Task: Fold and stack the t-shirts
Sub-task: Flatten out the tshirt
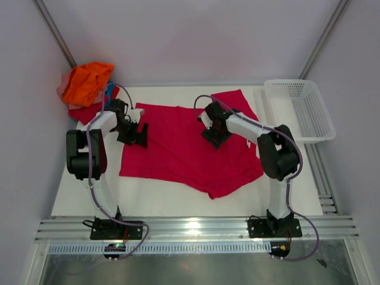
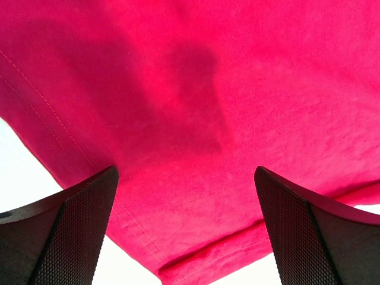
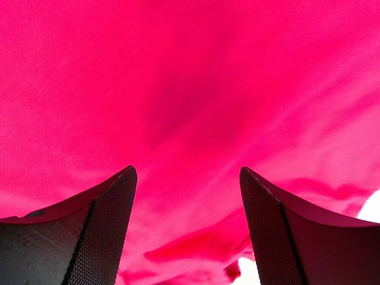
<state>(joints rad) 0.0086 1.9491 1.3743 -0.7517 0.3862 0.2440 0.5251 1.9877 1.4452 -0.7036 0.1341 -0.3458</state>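
A crimson t-shirt (image 1: 184, 148) lies spread on the white table. My left gripper (image 1: 134, 134) is open over its left edge; in the left wrist view the hemmed corner (image 2: 196, 261) lies between the open fingers (image 2: 77, 231), nothing held. My right gripper (image 1: 214, 138) is open over the shirt's upper middle; the right wrist view shows wrinkled crimson cloth (image 3: 190, 119) between the open fingers (image 3: 101, 231). A pile of other t-shirts sits at the back left: orange (image 1: 87, 82) on top, red (image 1: 86, 111) beneath, a bit of blue (image 1: 108, 90).
A white plastic mesh basket (image 1: 300, 110) stands at the back right on the table's edge. A metal rail (image 1: 196, 228) runs along the near edge by the arm bases. Grey walls enclose the table on three sides.
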